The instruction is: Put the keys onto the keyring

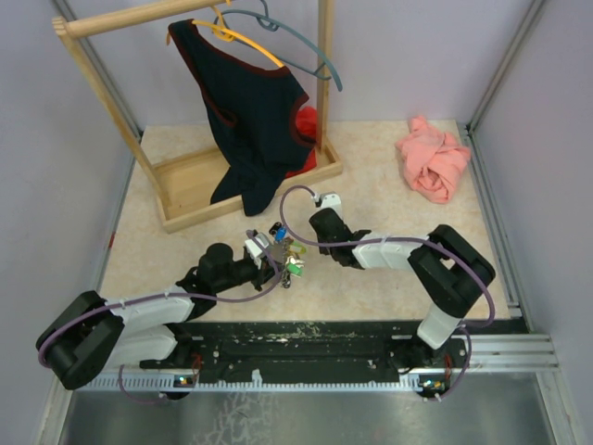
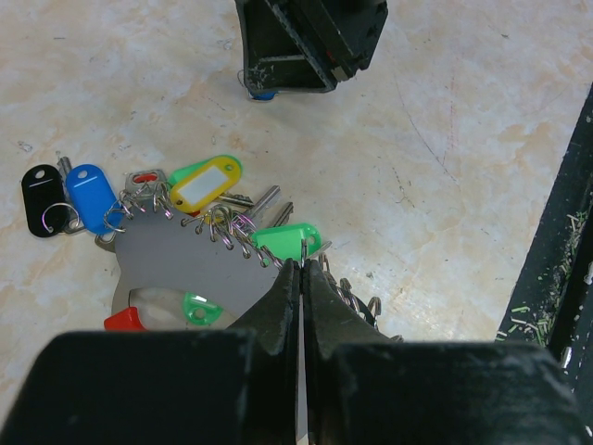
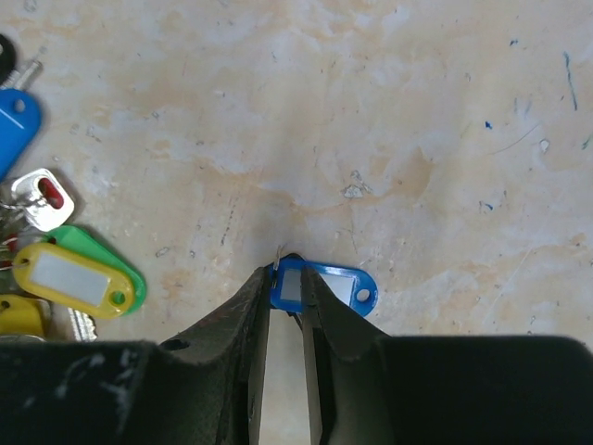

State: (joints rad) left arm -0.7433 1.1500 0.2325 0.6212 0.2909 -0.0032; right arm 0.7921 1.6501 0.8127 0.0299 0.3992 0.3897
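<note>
Pinching the keyring (image 2: 306, 247) with left fingers (image 2: 283, 298) (to steady it). Closing right fingers on a blue key tag (image 3: 339, 287), near the keyring, for threading.

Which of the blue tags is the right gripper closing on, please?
The lone blue tag between the fingertips of the right gripper; the other blue tag lies in the bunch.

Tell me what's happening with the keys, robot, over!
Left gripper shut at the green tag on the key bunch. Right gripper closing on the loose blue tag. Nothing between tag and bunch.
</note>
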